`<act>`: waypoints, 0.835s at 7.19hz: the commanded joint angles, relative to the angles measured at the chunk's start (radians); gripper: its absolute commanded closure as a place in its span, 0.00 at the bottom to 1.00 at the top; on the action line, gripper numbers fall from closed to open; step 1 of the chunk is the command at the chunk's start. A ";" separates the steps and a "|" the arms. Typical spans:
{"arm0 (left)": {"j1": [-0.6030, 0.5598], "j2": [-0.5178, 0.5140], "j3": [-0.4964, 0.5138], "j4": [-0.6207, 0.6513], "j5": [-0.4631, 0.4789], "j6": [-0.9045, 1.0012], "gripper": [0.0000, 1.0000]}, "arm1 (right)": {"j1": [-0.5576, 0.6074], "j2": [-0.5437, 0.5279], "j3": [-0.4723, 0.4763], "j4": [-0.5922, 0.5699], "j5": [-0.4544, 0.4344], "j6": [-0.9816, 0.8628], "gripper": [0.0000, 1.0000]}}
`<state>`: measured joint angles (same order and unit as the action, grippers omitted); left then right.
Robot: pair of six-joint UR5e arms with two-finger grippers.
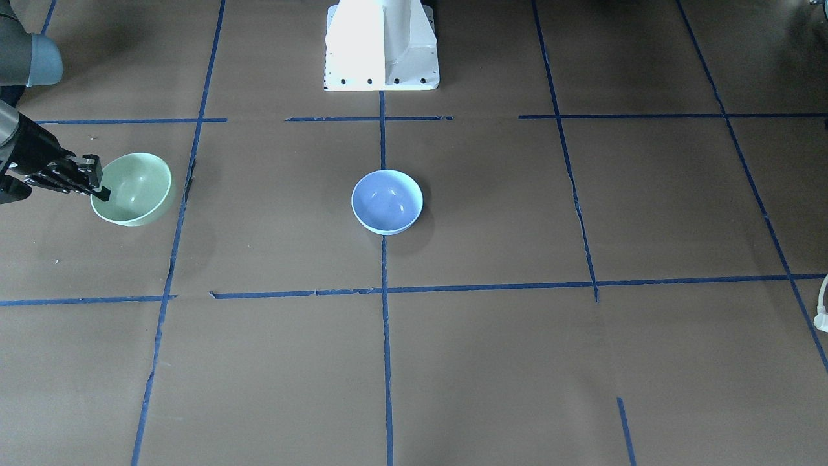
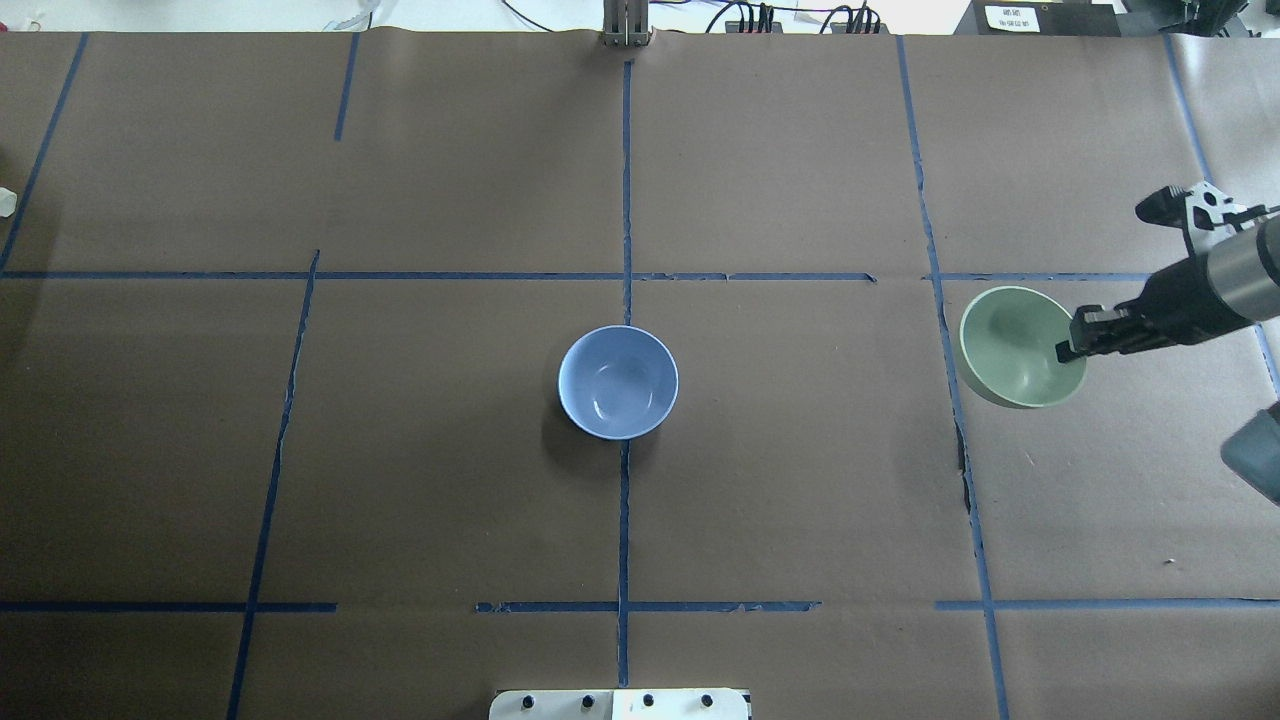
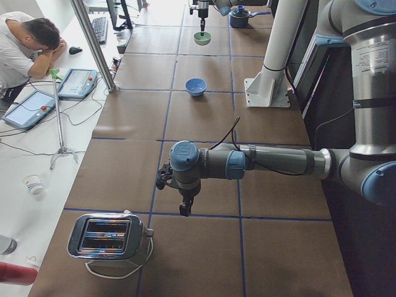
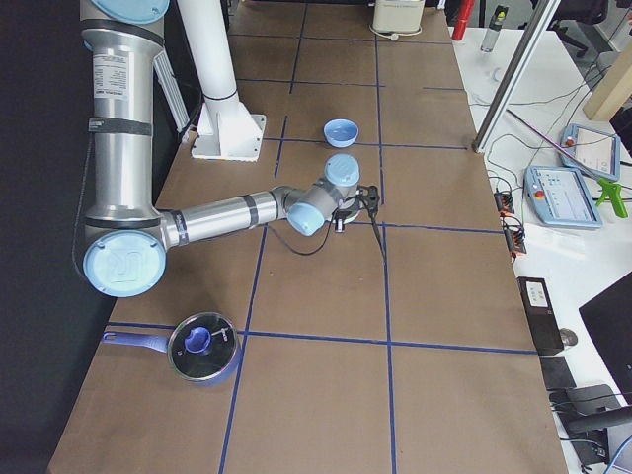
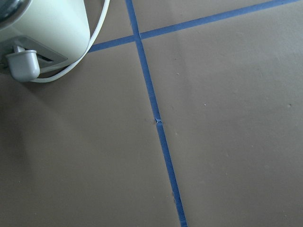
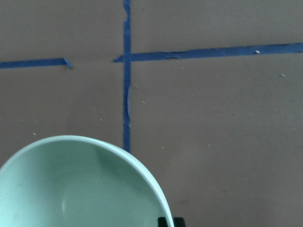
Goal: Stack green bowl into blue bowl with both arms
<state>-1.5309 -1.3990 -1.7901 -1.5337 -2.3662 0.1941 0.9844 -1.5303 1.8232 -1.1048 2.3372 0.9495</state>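
**Two bowls well apart, right gripper pinching the green rim**

You will find the green bowl [image 1: 136, 188] on the robot's right side of the table [image 1: 491, 362], just beside a blue tape line [image 1: 178, 233]. It looks slightly tilted in the front-facing view. You cannot tell from these views whether its base rests on the paper or hangs just clear of it.

The right gripper [image 1: 101, 191] comes in from the outer side and sits on the bowl's rim, on the side away from the table's middle. Its jaws are drawn narrow across the wall, with one dark fingertip [image 2: 1066, 352] inside the bowl. In the right wrist view you see only the curved green rim and a sliver of black finger at the bottom edge.

The blue bowl [image 1: 387, 201] stands upright at the table's middle, on the centre tape line and in front of the white pedestal [image 1: 381, 45]. Nothing touches it.

The left gripper [image 3: 184, 209] appears only in the left side view, pointing down over the far left part of the table near a toaster [image 3: 111, 237]. You cannot tell how far its jaws are open. Its wrist camera shows only the toaster's corner and its white cord [image 5: 92, 42].

A lidded pot [image 4: 202, 347] sits at the table's right end.
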 commanded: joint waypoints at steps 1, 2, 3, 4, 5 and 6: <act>0.000 0.002 -0.006 0.001 -0.001 -0.067 0.00 | -0.094 0.252 0.022 -0.196 -0.043 0.191 1.00; 0.000 0.000 -0.014 0.003 -0.001 -0.070 0.00 | -0.204 0.348 0.010 -0.207 -0.118 0.339 1.00; 0.000 0.000 -0.017 0.003 -0.002 -0.070 0.00 | -0.281 0.471 -0.007 -0.286 -0.215 0.444 0.99; 0.000 -0.001 -0.015 0.004 -0.001 -0.071 0.00 | -0.347 0.533 -0.008 -0.384 -0.272 0.498 0.97; 0.000 -0.002 -0.014 0.004 -0.002 -0.071 0.00 | -0.425 0.547 -0.018 -0.397 -0.350 0.573 0.96; 0.000 -0.002 -0.017 0.007 -0.002 -0.071 0.00 | -0.470 0.573 -0.056 -0.392 -0.414 0.648 0.96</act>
<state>-1.5309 -1.4003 -1.8052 -1.5289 -2.3681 0.1232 0.5870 -0.9962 1.8008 -1.4812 2.0097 1.5022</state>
